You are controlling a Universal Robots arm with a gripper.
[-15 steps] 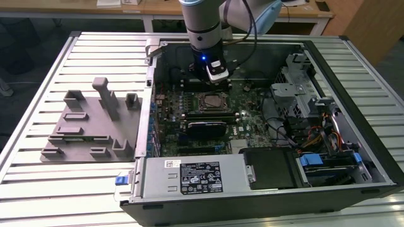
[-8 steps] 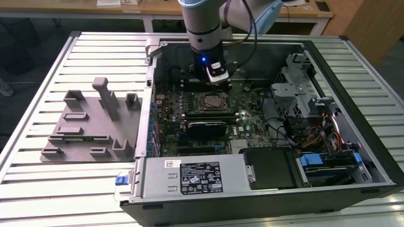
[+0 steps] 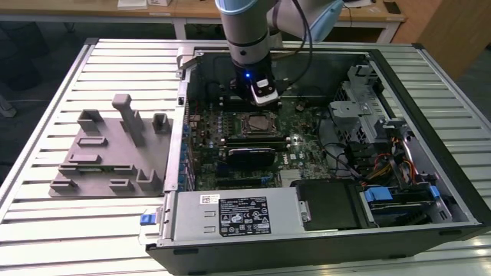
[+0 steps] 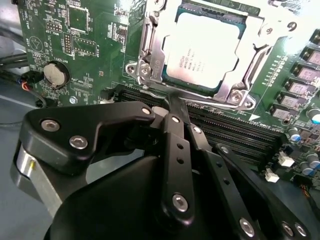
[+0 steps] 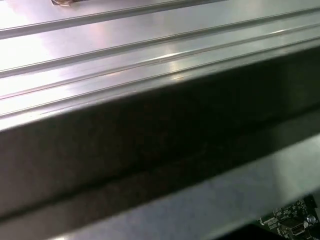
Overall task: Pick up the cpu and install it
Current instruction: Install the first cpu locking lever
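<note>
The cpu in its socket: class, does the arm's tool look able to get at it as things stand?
Probably yes. The cpu lies face-up in the socket frame, uncovered, and the tool hangs just beside it inside the open case.

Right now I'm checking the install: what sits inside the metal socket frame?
The cpu lies flat inside the socket frame, silver top showing through its opening. The frame's bars cover the chip's edges, and whatever lies beneath it is hidden. The pincer hovers beside the frame.
</note>
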